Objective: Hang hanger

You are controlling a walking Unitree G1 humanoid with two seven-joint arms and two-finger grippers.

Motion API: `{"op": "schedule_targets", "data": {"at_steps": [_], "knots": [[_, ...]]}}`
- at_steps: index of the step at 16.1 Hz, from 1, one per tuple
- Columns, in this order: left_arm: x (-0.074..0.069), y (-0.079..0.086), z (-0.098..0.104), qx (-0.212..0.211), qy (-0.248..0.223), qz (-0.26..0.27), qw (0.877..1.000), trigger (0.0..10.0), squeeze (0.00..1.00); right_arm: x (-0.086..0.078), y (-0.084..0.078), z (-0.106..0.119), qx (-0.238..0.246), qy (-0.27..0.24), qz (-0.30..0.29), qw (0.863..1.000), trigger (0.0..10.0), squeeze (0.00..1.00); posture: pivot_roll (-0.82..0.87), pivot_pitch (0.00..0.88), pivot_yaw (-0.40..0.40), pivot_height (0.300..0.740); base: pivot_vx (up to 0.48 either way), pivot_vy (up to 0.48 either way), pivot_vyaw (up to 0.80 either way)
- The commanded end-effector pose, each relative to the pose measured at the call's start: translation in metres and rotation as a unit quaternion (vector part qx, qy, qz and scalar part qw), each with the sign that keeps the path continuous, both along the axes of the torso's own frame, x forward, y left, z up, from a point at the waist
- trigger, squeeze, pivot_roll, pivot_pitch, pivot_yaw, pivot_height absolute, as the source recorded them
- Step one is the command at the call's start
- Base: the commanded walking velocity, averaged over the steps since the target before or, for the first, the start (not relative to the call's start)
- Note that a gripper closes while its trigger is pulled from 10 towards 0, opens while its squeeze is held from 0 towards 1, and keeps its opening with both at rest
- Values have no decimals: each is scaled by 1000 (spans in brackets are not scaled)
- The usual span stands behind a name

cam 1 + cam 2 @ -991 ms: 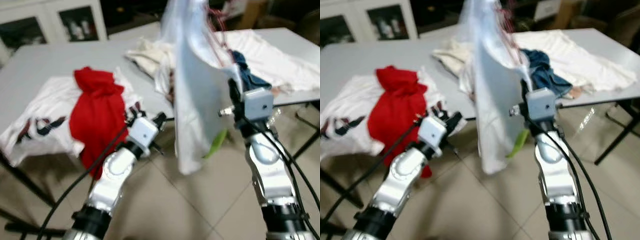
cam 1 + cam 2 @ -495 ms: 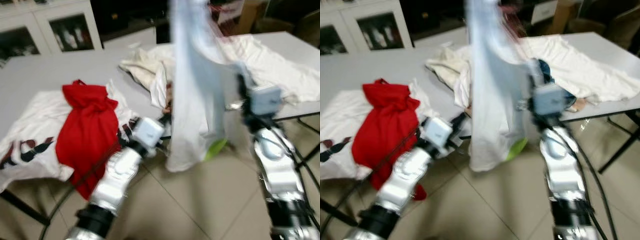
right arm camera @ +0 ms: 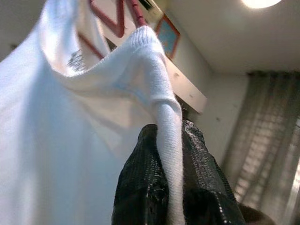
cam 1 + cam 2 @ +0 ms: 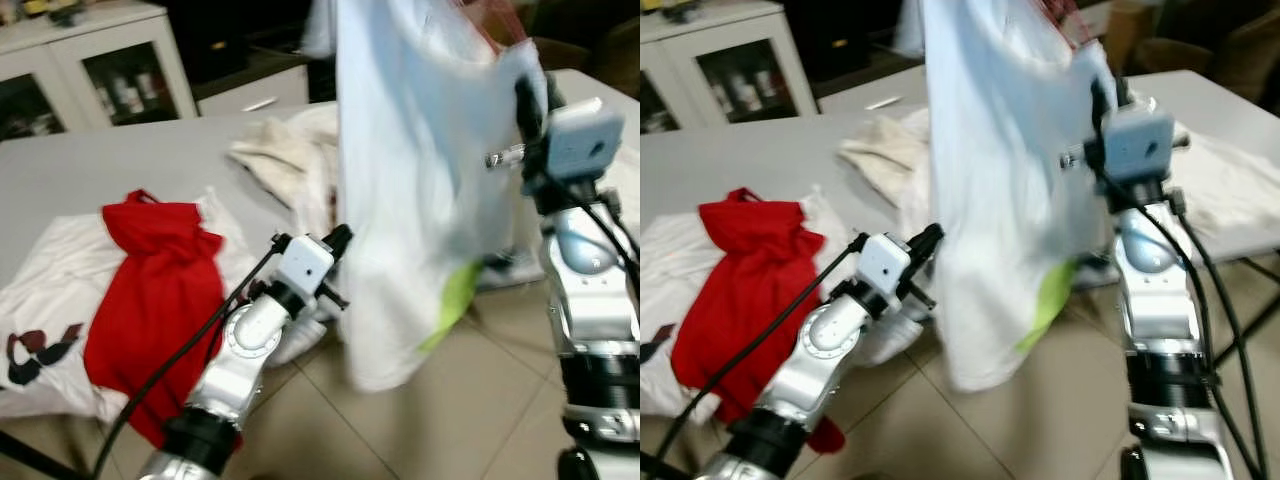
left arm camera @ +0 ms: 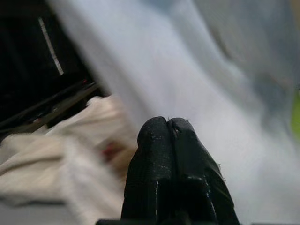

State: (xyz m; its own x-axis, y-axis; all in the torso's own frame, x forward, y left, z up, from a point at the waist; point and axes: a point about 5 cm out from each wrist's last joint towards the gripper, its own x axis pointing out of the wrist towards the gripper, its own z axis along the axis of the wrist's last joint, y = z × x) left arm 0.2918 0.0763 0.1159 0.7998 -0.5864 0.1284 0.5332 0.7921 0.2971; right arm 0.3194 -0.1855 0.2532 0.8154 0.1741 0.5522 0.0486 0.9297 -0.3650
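Note:
A pale white shirt (image 4: pixel 420 180) hangs on a red hanger (image 3: pixel 112 18), whose top peeks out above the collar (image 4: pixel 1065 15). My right gripper (image 4: pixel 525 100) is raised at the right and shut on the shirt's collar edge; the ribbed fabric runs between its fingers (image 3: pixel 140 183). The shirt's hem, with a green patch (image 4: pixel 450 305), dangles over the floor. My left gripper (image 4: pixel 340 240) is shut with nothing in it, just beside the hanging shirt's left edge. Its closed fingertips (image 5: pixel 167 124) point at the cloth.
A grey table (image 4: pixel 120 160) carries a red garment (image 4: pixel 155 270), a printed white shirt (image 4: pixel 40 330) and a pile of cream clothes (image 4: pixel 280 160). A white cabinet with glass doors (image 4: pixel 90 70) stands behind. Tiled floor (image 4: pixel 480 400) lies below the shirt.
The view has shifted. My right arm has lifted the shirt higher, and it now hangs broader toward me. My left gripper sits closer to the shirt's edge.

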Motion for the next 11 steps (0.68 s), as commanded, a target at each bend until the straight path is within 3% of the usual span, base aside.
{"op": "schedule_targets", "data": {"at_steps": [1,6,8,9,11], "knots": [[3,-1,4,-2,-7,2,1000,10000,0,-3,-2,13,-1,-32,2,999,10000,0,62,0,49,740,439,0,0],[2,0,3,-1,-7,4,1000,10000,0,0,9,9,-15,-17,24,999,10000,0,70,0,48,740,435,0,0],[1,1,3,-4,-5,5,1000,10000,0,6,22,-16,-45,57,58,996,10000,0,71,0,49,740,186,0,0],[0,0,4,-8,-7,1,1000,10000,0,4,35,-39,-77,106,94,987,10000,0,73,0,51,740,0,0,0],[0,-1,6,-11,-11,-1,1000,10000,0,-2,46,-60,-105,147,123,976,10000,0,73,0,51,740,0,0,0]]}}
